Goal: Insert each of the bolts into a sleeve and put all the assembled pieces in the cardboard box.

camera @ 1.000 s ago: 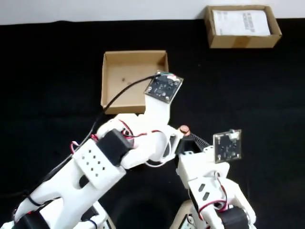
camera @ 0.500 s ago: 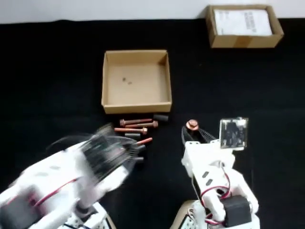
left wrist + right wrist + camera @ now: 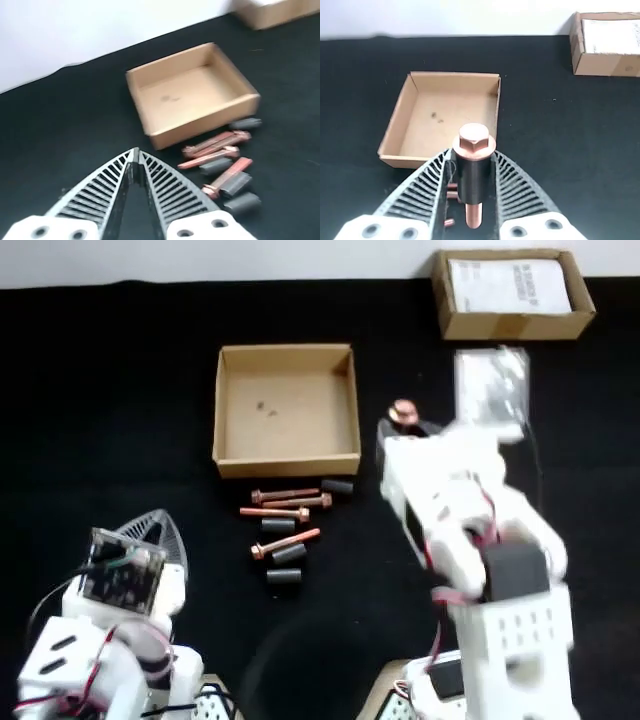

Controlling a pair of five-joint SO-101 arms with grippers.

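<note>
Because the assembled piece (image 3: 473, 170) is small, stiff and light, you can carry it easily, though I judge the smooth sleeve (image 3: 472, 182) could slip and the bolt (image 3: 476, 140) could slide out if tipped; grip the sleeve's middle, as your right tool (image 3: 473, 165) does now, pinching it upright. The bolt is copper-coloured with a hex flanged head, its shank tip showing below the dark grey sleeve. The piece hangs over the surface just beside the cardboard box (image 3: 287, 462), which sits toward the far edge. Your left tool (image 3: 135, 152) is pressed together, empty, near the front left corner.
</note>
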